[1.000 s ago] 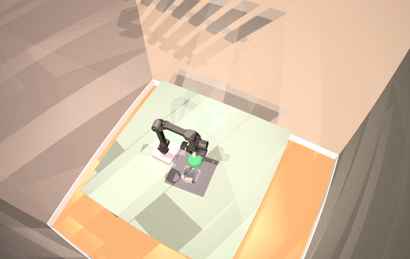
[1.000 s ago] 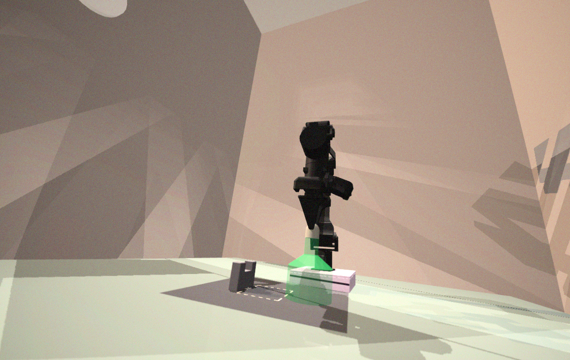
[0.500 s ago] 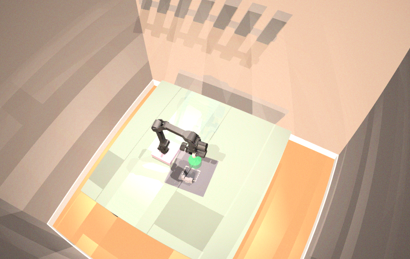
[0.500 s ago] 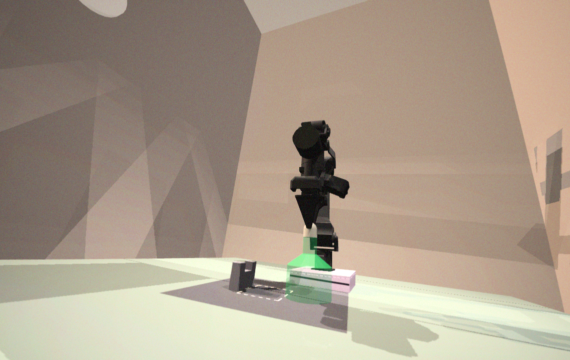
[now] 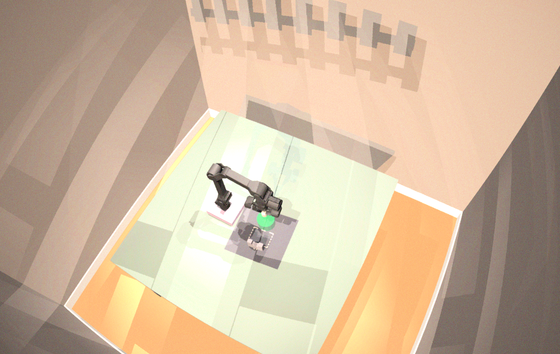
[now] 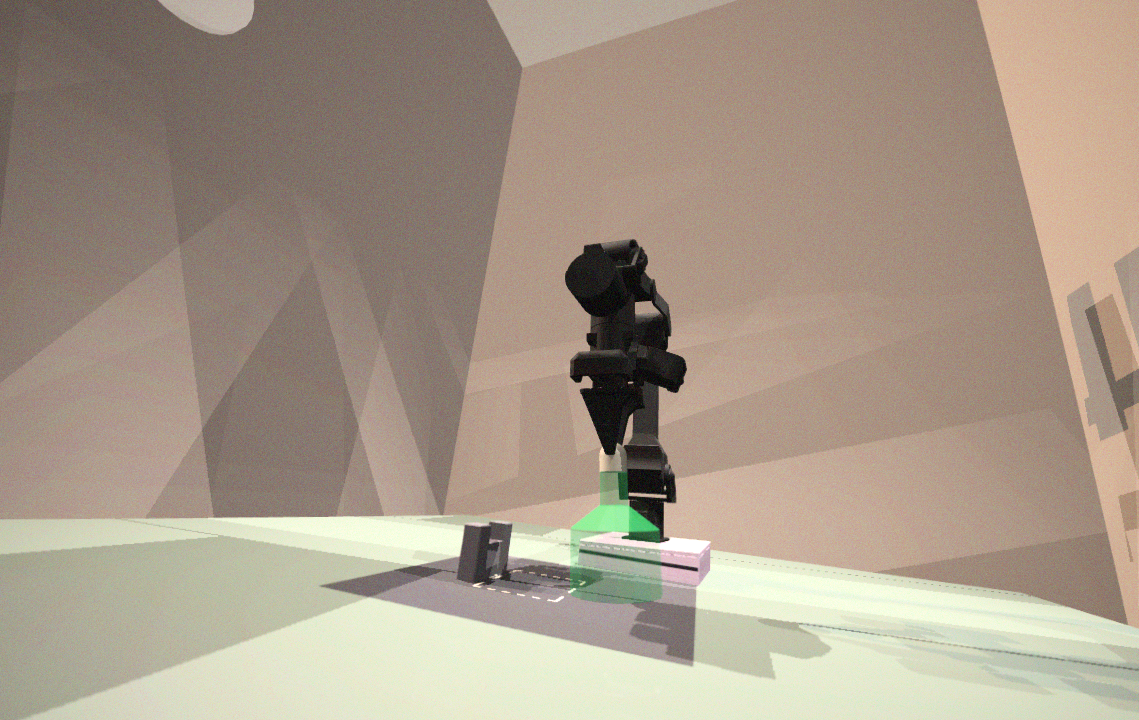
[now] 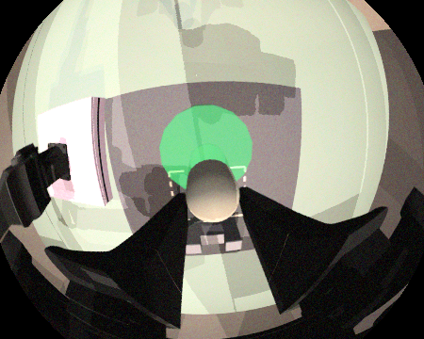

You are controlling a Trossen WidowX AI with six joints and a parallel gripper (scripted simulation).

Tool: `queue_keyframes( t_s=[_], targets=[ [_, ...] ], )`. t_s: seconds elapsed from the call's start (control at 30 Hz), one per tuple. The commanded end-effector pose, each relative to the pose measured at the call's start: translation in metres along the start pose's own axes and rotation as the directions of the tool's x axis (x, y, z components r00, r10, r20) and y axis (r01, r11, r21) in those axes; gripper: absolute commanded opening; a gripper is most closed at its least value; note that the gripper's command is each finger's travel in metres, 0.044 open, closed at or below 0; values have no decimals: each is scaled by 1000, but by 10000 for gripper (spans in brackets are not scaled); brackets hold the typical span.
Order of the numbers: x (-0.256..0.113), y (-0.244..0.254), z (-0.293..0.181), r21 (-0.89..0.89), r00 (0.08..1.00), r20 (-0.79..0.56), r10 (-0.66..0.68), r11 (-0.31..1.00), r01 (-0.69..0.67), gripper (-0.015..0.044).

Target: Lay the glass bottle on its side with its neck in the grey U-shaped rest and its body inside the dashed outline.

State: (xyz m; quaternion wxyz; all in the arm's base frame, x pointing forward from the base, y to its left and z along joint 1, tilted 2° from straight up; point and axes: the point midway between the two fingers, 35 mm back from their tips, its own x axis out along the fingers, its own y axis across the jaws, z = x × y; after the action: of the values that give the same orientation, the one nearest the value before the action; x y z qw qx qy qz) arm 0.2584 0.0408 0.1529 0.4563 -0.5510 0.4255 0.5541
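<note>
Exterior view: the black gripper [image 5: 264, 213] [image 6: 611, 450] [image 7: 212, 196] pinches the top of the green bottle

The glass bottle [image 5: 265, 219] [image 6: 616, 537] [image 7: 206, 137] is standing up tall, not lying down. It is see-through green, with a wide round body, a sloping shoulder and a thin neck. On the neck is a cream top [image 5: 264, 214] [image 6: 612, 461] [image 7: 213, 195]. The gripper is closed on that top, with one black finger on each side, and it points down from above.

The bottle is over the dark mat [image 5: 283, 237] [image 6: 430, 600] [image 7: 273, 141]. I cannot tell for sure if its bottom touches the mat. The dashed outline [image 5: 263, 230] [image 6: 515, 595] [image 7: 237, 167] is white and is just beside the bottle. The grey U-shaped rest [image 5: 260, 246] [image 6: 473, 552] [image 7: 233, 245] stands at the far end of the outline from the bottle. The bottle's neck is not in it, and the body is not lying in the outline.

The black arm [image 5: 237, 177] [image 6: 613, 313] [image 7: 24, 188] bends up and over to reach the bottle. Its foot is on a pale pink and white block [image 5: 229, 220] [image 6: 689, 555] [image 7: 80, 122] near the mat. The mat and the block are on a pale green table [image 5: 338, 220] [image 6: 197, 644] [image 7: 334, 118]. Shadows fall across the table and the mat.
</note>
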Motion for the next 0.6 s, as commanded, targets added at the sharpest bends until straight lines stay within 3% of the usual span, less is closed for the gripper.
queue_keyframes(
  t_s=[0.0, 0.57],
  targets=[
    [-3, -1, -9, 4, 1000, -13, -1, 1000, 1, 127],
    [-5, 0, -21, -12, 1000, 31, 2, 1000, -2, 127]
  ],
)
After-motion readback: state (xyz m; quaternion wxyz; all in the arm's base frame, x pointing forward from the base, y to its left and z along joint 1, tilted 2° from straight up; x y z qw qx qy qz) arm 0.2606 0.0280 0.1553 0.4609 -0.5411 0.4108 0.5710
